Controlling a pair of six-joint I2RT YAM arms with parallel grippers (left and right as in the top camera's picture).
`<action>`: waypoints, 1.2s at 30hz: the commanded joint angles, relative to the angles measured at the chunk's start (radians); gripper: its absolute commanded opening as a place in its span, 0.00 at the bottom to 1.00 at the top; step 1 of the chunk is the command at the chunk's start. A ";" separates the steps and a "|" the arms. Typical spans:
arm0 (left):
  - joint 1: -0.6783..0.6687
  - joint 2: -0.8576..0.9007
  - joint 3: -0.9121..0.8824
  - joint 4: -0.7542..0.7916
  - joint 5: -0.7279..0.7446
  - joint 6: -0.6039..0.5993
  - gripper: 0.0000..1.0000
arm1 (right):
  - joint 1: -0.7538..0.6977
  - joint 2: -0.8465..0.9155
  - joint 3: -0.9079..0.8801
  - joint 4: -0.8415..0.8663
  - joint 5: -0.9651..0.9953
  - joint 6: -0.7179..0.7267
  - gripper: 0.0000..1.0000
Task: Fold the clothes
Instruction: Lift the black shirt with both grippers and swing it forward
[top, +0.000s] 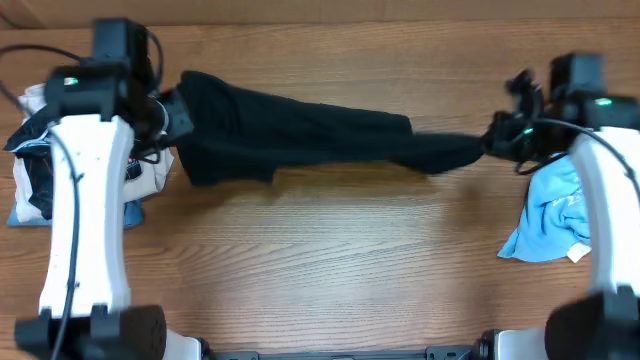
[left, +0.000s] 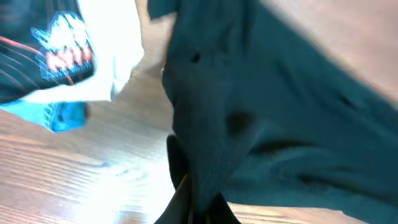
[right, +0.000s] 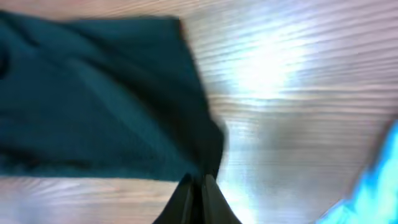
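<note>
A dark garment (top: 300, 135) hangs stretched across the far middle of the wooden table, held at both ends. My left gripper (top: 172, 112) is shut on its wide left end; the left wrist view shows the dark cloth (left: 267, 118) pinched between the fingers (left: 193, 196). My right gripper (top: 497, 135) is shut on its narrow right end; the right wrist view shows the cloth (right: 93, 99) running from the closed fingertips (right: 200, 183) to the left.
A pile of clothes, white, black and blue (top: 40, 160), lies at the left edge beside the left arm; its white printed piece shows in the left wrist view (left: 68, 56). A light blue garment (top: 555, 215) lies crumpled at the right under the right arm.
</note>
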 joint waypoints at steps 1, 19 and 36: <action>0.006 -0.116 0.190 -0.058 0.008 0.030 0.04 | -0.003 -0.120 0.196 -0.085 0.052 0.004 0.04; 0.007 -0.495 0.445 -0.043 -0.123 0.003 0.04 | -0.003 -0.404 0.644 -0.137 0.143 0.043 0.04; 0.006 0.126 0.400 0.439 0.058 0.064 0.04 | -0.002 0.219 0.644 0.112 0.118 0.092 0.04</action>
